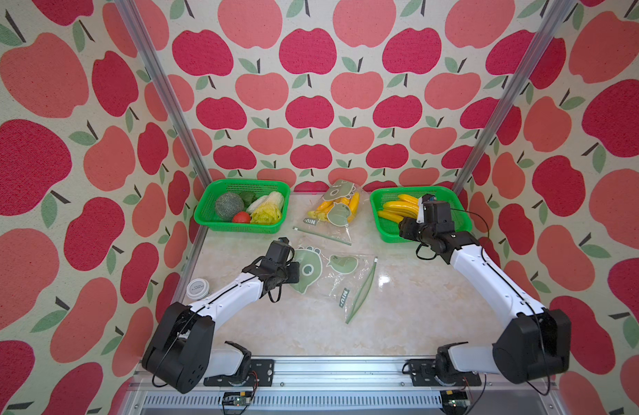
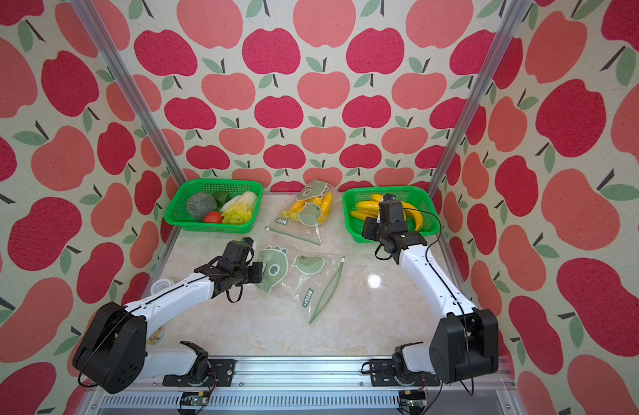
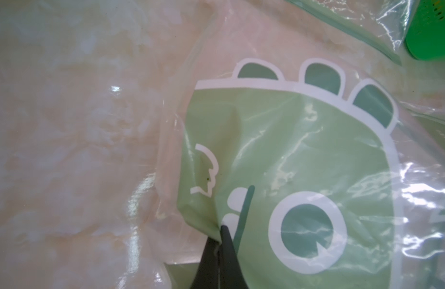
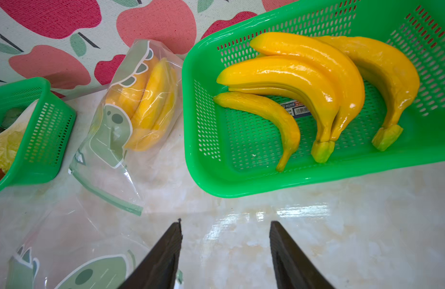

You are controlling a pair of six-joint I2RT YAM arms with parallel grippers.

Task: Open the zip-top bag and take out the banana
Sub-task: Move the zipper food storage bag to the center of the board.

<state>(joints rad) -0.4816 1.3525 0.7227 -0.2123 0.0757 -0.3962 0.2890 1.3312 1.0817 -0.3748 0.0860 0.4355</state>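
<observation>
Filled bag (image 1: 337,212) between left basket (image 1: 235,227), right basket (image 4: 241,187); bananas (image 4: 304,72) in right basket; empty bag (image 1: 341,273) before filled bag.

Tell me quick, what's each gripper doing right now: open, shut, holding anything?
Left gripper: shut, pinching the clear plastic zip-top bag with the green dinosaur print.
Right gripper: open, holding nothing.

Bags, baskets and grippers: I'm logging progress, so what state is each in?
near bag, zip open, empty, lies flat.
far bag, zip looks shut, bananas inside.
left gripper, shut on near bag's edge.
right gripper, open, empty.
right basket, holds loose bananas.
left basket, holds vegetables.
</observation>
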